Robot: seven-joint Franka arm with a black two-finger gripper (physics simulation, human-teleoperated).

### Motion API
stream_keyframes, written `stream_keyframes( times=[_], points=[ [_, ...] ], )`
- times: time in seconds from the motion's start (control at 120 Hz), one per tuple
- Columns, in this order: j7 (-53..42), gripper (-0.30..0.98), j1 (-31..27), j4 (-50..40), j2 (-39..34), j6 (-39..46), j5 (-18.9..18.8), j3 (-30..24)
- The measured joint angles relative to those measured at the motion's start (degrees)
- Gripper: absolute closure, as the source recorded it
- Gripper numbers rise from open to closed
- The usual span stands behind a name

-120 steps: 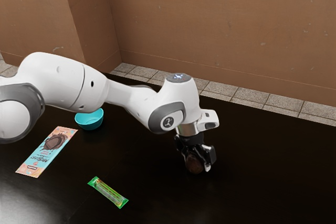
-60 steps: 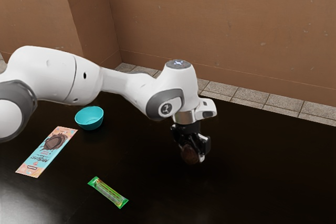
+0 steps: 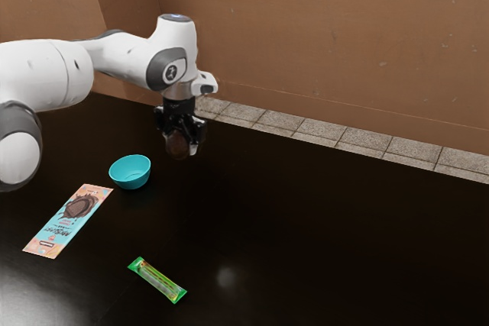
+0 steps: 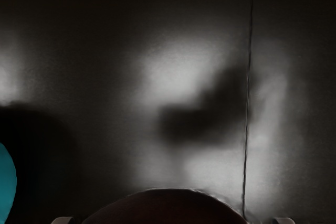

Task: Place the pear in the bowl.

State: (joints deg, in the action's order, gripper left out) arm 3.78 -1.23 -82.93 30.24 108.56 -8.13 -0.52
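My gripper (image 3: 180, 146) is shut on the dark reddish-brown pear (image 3: 177, 145), holding it above the table on the exterior view's right of the turquoise bowl (image 3: 130, 172). In the wrist view the pear (image 4: 165, 208) is a large dark rounded shape at the lower edge, between the two fingertips of my gripper (image 4: 173, 221). Part of the bowl (image 4: 6, 184) appears there too, off to one side of the pear and apart from it. The bowl stands upright on the table.
On the dark table (image 3: 328, 242) lie a chocolate package (image 3: 69, 221) near the bowl and a green-ended packet (image 3: 157, 279) farther forward. A brown wall (image 3: 321, 36) rises beyond the table's far edge.
My hand has risen and travelled toward the exterior view's left and the far side, carrying the pear much nearer the bowl. The bowl and both packages have stayed where they were.
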Motion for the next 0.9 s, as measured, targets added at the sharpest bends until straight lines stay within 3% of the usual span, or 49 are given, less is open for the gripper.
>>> stream_keyframes(
  times=[0.383,0.692,0.9],
  points=[
    [-10.9,0.27,-10.4,4.2,5.4,-4.2,0.2,1.5],
    [-16.6,0.25,-11.3,1.2,6.7,-3.8,0.1,3.8],
    [-19.0,0.25,-11.3,5.6,10.1,-3.6,0.1,3.8]
  ],
)
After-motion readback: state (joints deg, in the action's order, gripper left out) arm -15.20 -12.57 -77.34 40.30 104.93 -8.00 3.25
